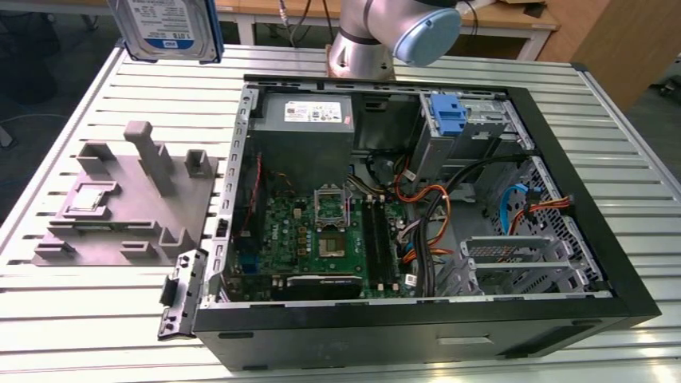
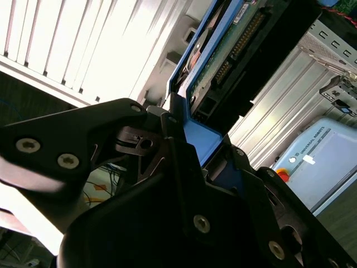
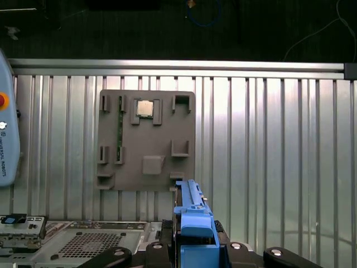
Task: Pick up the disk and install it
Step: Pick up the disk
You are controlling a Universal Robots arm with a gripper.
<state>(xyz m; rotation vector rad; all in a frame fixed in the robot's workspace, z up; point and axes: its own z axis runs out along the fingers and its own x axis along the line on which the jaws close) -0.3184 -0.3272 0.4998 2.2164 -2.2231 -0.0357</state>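
The disk (image 1: 171,28), silver-grey with a white and blue label and a blue bracket on its edge, hangs upright high above the table's far corner on the exterior view's left, away from the open computer case (image 1: 596,239). In the second wrist view my gripper (image 2: 178,131) is shut on the disk (image 2: 223,50), its black fingers (image 2: 139,139) clamping the blue bracket, and the drive's green circuit side shows. In the first wrist view the disk's blue edge (image 3: 192,218) rises from between the gripper's fingers (image 3: 156,248).
A grey slotted fixture block (image 1: 127,199) lies on the slatted metal table (image 1: 107,88), with a small chip (image 3: 145,108) in one pocket. The case holds a power supply (image 1: 303,112), a motherboard (image 1: 319,231), cables and a drive bay with a blue bracket (image 1: 449,112). The arm's base (image 1: 362,48) stands behind the case.
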